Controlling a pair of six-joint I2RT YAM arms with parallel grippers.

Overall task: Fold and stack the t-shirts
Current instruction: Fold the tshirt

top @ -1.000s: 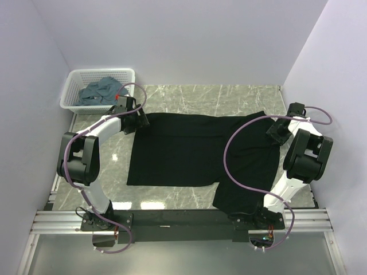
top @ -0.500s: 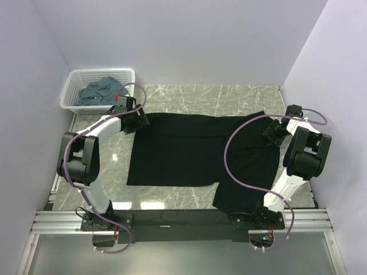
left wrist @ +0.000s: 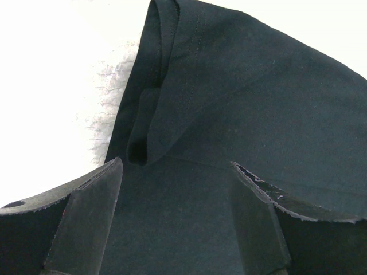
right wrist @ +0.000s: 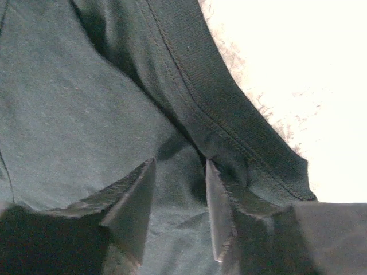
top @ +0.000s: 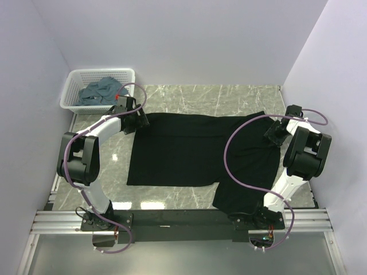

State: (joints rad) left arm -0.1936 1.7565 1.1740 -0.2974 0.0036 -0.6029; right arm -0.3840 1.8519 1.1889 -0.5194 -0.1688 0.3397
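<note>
A large black t-shirt lies spread on the marble table, its lower right part hanging toward the near edge. My left gripper is at the shirt's far left corner. In the left wrist view it is open wide, with black cloth and a folded hem under the jaws. My right gripper is at the shirt's right edge. In the right wrist view it is open with a narrow gap, cloth between the fingers and the stitched hem to the right of them. Slate blue-grey t-shirts lie in the basket.
A white lattice basket stands at the far left corner against the wall. Walls close in on the left, the back and the right. Purple cables loop over both arms. Bare marble shows beyond the shirt.
My right gripper has shifted a little left and further onto the shirt's right edge. The left arm and the shirt have not moved.
</note>
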